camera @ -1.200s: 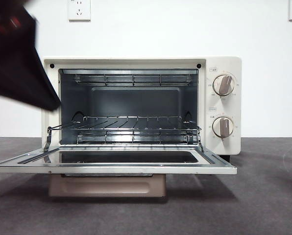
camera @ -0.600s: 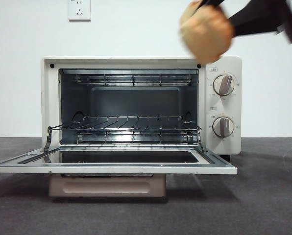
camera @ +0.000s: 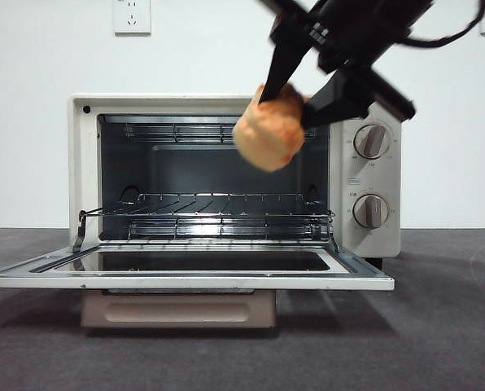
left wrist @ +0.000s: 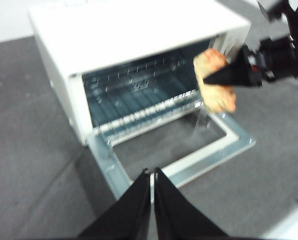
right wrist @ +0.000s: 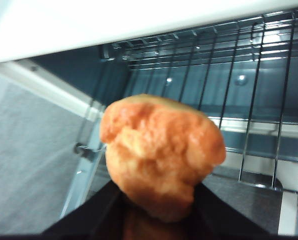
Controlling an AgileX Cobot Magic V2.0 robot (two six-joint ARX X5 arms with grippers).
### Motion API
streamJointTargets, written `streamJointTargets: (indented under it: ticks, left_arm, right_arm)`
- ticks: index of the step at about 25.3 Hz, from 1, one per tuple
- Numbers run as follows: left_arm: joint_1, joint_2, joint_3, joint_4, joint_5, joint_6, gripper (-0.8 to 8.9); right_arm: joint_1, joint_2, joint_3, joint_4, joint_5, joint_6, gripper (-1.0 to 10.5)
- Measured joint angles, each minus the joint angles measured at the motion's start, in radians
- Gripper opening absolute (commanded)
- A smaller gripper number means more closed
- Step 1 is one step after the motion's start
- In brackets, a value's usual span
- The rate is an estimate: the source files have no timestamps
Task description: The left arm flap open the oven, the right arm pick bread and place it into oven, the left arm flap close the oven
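Note:
The cream-white oven (camera: 373,175) stands with its glass door (camera: 185,265) flapped down flat; its wire rack (camera: 210,213) is bare. It also shows in the left wrist view (left wrist: 129,35) and the right wrist view (right wrist: 249,95). My right gripper (camera: 295,106) comes in from the upper right and is shut on the golden-orange bread (camera: 268,134), holding it in the air before the upper right of the oven opening. The bread fills the right wrist view (right wrist: 159,152) and shows in the left wrist view (left wrist: 216,82). My left gripper (left wrist: 152,175) is shut and empty, drawn back from the door's front edge.
Dark grey table (camera: 446,326) runs around the oven. White wall with power sockets (camera: 132,16) behind. The open door juts forward over the table. Two round knobs (camera: 371,141) sit on the oven's right panel.
The right gripper with the bread has moved down and left, from above the oven's top right corner to in front of the opening. The left arm has left the front view.

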Motion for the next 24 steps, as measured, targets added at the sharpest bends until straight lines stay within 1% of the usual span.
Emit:
streamJointTargets:
  ticks: [6, 12, 20, 22, 23, 24]
  left_arm:
    - [0.0, 0.0, 0.014, -0.048, -0.002, 0.0, 0.19]
    - [0.0, 0.0, 0.014, -0.059, -0.002, 0.0, 0.19]
    - [0.0, 0.0, 0.014, -0.101, -0.002, 0.0, 0.19]
    - [0.0, 0.0, 0.014, -0.101, -0.002, 0.002, 0.19]
    - [0.0, 0.0, 0.014, -0.101, -0.002, 0.005, 0.19]
    - [0.0, 0.0, 0.014, -0.101, -0.002, 0.009, 0.19]
  right_arm:
    - [0.0, 0.142, 0.11, -0.033, 0.025, 0.001, 1.3]
    - [-0.003, 0.231, 0.203, -0.03, 0.089, 0.001, 1.3]
    - [-0.009, 0.262, 0.209, -0.039, 0.164, 0.001, 1.3]
    - [-0.019, 0.265, 0.209, -0.039, 0.168, 0.005, 1.3]
    - [-0.022, 0.267, 0.209, -0.042, 0.169, 0.008, 1.6]
    - [-0.024, 0.269, 0.209, -0.05, 0.169, 0.008, 2.2]
